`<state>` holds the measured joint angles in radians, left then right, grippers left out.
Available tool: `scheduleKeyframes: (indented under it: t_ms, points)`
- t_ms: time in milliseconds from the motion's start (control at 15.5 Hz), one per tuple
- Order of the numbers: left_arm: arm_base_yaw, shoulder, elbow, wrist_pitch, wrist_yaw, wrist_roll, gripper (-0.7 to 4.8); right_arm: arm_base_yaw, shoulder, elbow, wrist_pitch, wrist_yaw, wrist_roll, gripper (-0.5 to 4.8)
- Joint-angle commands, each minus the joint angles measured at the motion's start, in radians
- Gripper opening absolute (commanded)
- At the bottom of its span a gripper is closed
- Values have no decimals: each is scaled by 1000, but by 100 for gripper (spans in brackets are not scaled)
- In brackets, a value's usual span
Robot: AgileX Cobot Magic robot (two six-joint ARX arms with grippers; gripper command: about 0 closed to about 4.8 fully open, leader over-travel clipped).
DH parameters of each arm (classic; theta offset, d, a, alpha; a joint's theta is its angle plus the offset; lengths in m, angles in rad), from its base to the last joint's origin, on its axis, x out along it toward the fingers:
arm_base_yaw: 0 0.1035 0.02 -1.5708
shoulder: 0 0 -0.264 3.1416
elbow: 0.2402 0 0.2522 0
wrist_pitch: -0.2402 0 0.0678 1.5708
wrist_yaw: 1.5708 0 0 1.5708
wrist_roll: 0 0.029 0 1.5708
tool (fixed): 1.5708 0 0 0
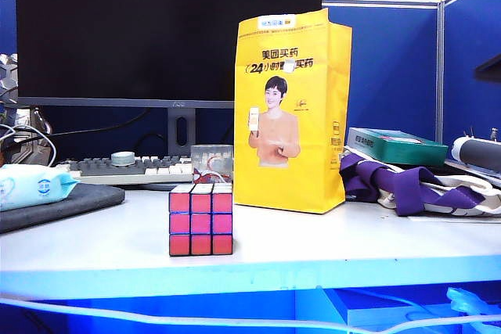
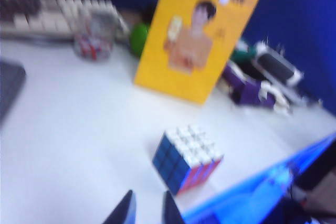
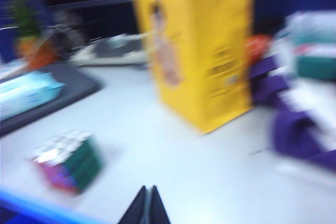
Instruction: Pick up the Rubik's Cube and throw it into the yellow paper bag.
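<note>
at the far left of the exterior view we see a pack of wipes (image 1: 31,185) on a dark pad (image 1: 66,205), with a keyboard (image 1: 133,168) behind it under the black monitor (image 1: 168,29). lower centre-left, the rubik's cube (image 1: 201,220) sits on the white table (image 1: 329,244), pink-red face toward us, a clear glass cup (image 1: 212,162) behind it. just right of the cube, apart from it, the yellow paper bag (image 1: 291,111) stands upright. further right lie a purple strap (image 1: 407,185) and a green box (image 1: 395,146). neither arm appears here. in its wrist view the left gripper (image 2: 146,209) hovers near the cube, fingertips close together and slightly open, holding nothing. the right gripper (image 3: 147,207) is pressed closed, empty, above bare table.
</note>
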<state>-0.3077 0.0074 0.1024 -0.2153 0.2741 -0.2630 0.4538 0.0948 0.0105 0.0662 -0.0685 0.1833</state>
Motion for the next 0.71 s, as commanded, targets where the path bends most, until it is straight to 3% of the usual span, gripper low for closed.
scheduleKeyframes:
  t_ms: [65, 194, 259, 453, 517, 711]
  points:
    - [0, 5, 13, -7, 69, -18, 83, 0, -1, -9, -2, -50, 34, -4]
    - [0, 75, 85, 9, 9, -64, 83, 0, -1, -9, 18, -50, 34, -4]
    - [0, 267, 206, 31, 26, -42, 84, 0, 0, -1, 24, -34, 56, -4]
    - [0, 642, 470, -2, 179, 42, 87, -1, 7, 57, 12, 36, 24, -4]
    - [0, 778, 594, -79, 198, 103, 92, -1, 23, 110, -20, 81, -22, -4]
    - [0, 969, 824, -315, 198, 235, 192, -2, 108, 238, -87, 135, -39, -4]
